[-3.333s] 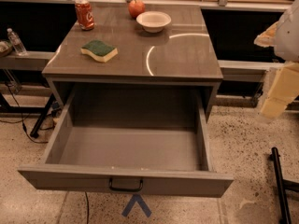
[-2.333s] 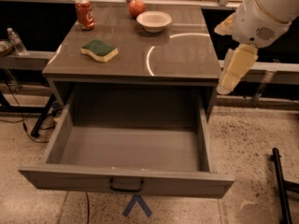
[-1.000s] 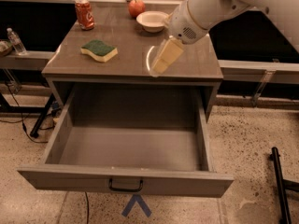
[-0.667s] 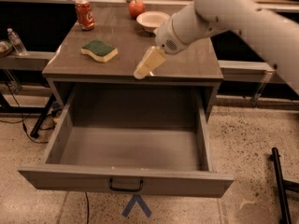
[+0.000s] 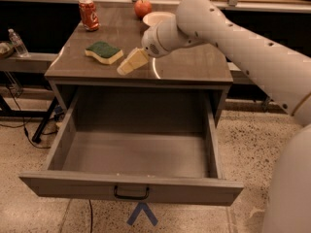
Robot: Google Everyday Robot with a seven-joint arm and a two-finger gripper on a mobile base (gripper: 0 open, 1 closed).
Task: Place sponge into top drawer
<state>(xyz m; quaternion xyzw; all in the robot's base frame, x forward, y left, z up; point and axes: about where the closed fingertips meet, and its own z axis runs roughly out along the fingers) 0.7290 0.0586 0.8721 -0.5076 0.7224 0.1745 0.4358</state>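
Your gripper (image 5: 130, 64) hangs low over the table top (image 5: 194, 67), just to the right of the sponge (image 5: 103, 52) and close to the table's front edge, tip angled down and leftward. You cannot tell from this view whether it is spread or closed, and it holds nothing. The sponge lies flat on the table, green side up, apart from the gripper. Below, the top drawer (image 5: 131, 191) stands pulled out. At the back of the table you have a red can (image 5: 89, 14), an apple (image 5: 143, 8) and a bowl (image 5: 156, 18).
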